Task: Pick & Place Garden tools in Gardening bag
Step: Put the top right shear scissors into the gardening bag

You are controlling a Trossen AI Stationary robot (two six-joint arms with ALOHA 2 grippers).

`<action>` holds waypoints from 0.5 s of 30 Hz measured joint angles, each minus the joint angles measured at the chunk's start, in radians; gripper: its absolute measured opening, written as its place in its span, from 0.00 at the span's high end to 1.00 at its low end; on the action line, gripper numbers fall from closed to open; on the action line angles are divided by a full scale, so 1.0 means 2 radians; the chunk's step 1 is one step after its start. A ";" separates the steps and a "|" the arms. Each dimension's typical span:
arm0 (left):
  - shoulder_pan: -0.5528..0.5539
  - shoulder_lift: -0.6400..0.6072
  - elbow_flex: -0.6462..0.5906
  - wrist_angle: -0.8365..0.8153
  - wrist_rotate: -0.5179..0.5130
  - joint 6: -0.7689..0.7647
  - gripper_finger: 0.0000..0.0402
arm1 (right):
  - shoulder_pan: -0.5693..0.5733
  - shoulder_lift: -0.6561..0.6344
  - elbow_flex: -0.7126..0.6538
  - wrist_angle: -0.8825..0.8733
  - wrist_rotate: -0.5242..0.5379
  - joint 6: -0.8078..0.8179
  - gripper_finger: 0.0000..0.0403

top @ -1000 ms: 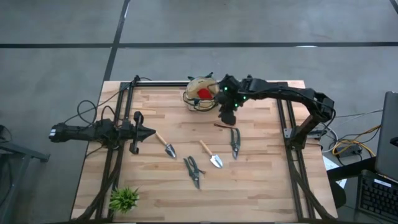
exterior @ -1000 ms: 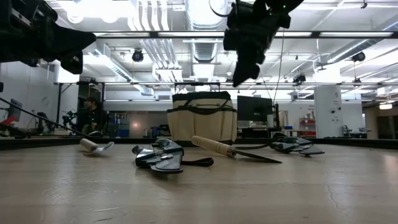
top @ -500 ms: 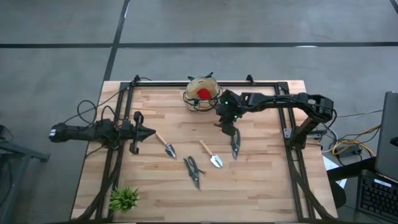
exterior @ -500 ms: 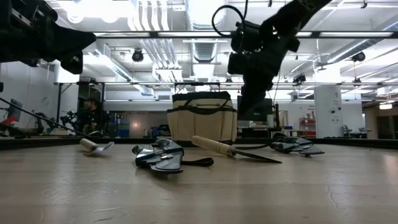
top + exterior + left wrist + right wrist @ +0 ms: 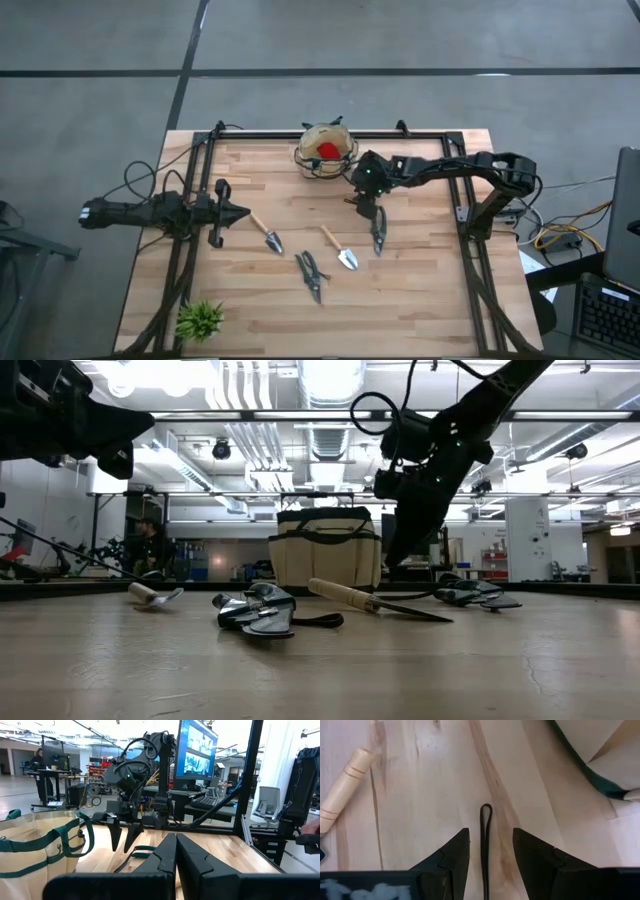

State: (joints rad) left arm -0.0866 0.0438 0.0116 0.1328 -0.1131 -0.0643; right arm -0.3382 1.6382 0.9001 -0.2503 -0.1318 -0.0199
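Note:
The tan gardening bag (image 5: 325,150) stands at the table's far middle with the red lump (image 5: 328,150) inside. My right gripper (image 5: 365,206) is open, pointing down, just above the wood on the bag's near right. Its fingers stand on either side of a thin dark strap loop (image 5: 485,811) without touching it. The strap leads to one pair of pruning shears (image 5: 378,232). Two trowels (image 5: 265,232) (image 5: 338,248) and the second shears (image 5: 311,275) lie flat mid-table. My left gripper (image 5: 240,212) is shut and empty at the left, held above the table.
A small spiky green plant (image 5: 198,320) sits at the near left corner. A trowel's wooden handle (image 5: 342,790) lies close beside my right gripper. The bag's green-trimmed rim (image 5: 590,775) is just beyond my right gripper. A black frame rail (image 5: 455,200) runs along each side of the table.
My right gripper has come away from beside the bag, toward the table's near edge and down, and now hangs low over the strap of the right-hand shears. Its fingers have stayed open. No tool has moved.

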 joint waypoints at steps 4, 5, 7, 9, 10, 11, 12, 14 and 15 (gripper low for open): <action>0.000 0.000 0.000 0.000 0.000 0.000 0.97 | 0.000 0.000 -0.017 0.029 -0.001 0.004 0.65; 0.000 0.000 0.000 0.000 0.000 0.000 0.97 | 0.000 0.000 -0.022 0.039 -0.001 0.009 0.66; 0.000 0.000 0.000 0.000 0.000 0.000 0.97 | 0.000 0.000 -0.028 0.051 -0.001 0.019 0.67; 0.000 0.000 0.000 0.000 0.000 0.000 0.97 | 0.000 0.000 -0.032 0.058 -0.001 0.022 0.67; 0.000 0.000 0.000 0.000 0.000 0.000 0.97 | 0.000 0.000 -0.035 0.061 -0.001 0.022 0.68; 0.000 0.000 0.000 0.000 0.000 0.000 0.97 | 0.000 0.000 -0.038 0.064 -0.001 0.022 0.68; 0.000 0.000 0.000 0.000 0.000 0.000 0.97 | 0.000 0.000 -0.040 0.067 -0.001 0.022 0.68; 0.000 0.000 0.000 0.000 0.000 0.000 0.97 | 0.000 0.000 -0.042 0.069 -0.001 0.021 0.67; 0.000 0.000 0.000 0.000 0.000 0.000 0.97 | 0.000 0.000 -0.043 0.069 -0.001 0.019 0.67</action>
State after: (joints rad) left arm -0.0868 0.0438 0.0116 0.1328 -0.1131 -0.0643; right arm -0.3379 1.6390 0.8148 -0.1119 -0.1333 0.0179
